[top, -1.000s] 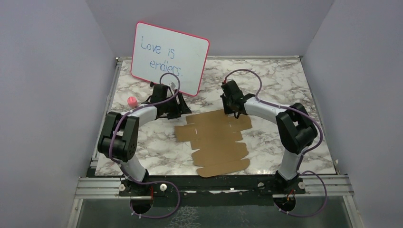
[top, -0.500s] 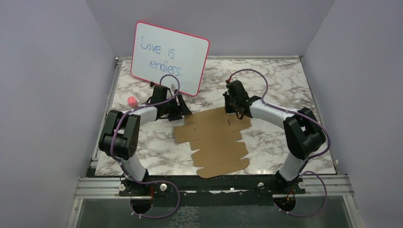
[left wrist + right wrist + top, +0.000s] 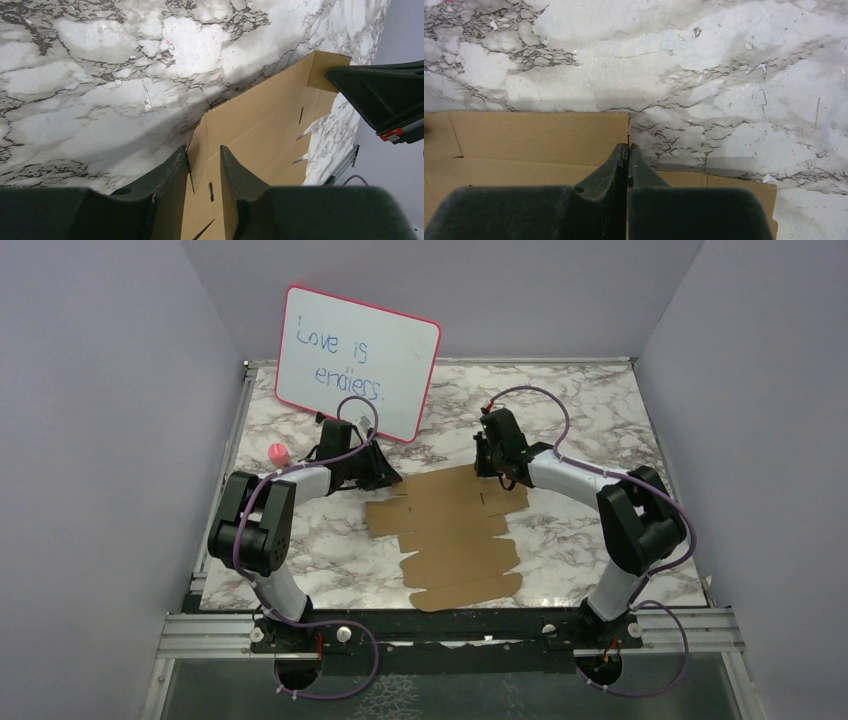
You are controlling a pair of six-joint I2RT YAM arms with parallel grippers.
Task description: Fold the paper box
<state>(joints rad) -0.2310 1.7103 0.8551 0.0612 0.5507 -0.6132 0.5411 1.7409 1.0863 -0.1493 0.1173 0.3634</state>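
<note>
- Left gripper (image 3: pixel 204 152) fingers are set a narrow gap apart, astride the corner flap of the paper box (image 3: pixel 455 540), a flat brown die-cut cardboard sheet. No firm pinch can be made out. Where is the sheet placed?

- It is laid out unfolded on the white marble-patterned table top (image 3: pixel 600 400), in front of the pink-framed whiteboard (image 3: pixel 355 360), on the arms' side of it. Its far left corner, where the left gripper is set, is just in front of the whiteboard's lower right corner.

- And the right gripper (image 3: pixel 628 146)?

- Its fingers are pressed together, with the edge of a cardboard flap pinched between them. The tips are placed at the sheet's far edge, off to the right of the whiteboard. Whether the sheet is being pressed down cannot be told.

- What could go wrong from here?

- If only the flap's rim is caught when the left fingers are closed, the cardboard could be pulled free or creased off its score line. If the sheet is not pinned by the right fingers, it could be dragged whole towards the whiteboard instead of being bent. The whiteboard could also be knocked if the flap is lifted in a wide swing.
</note>
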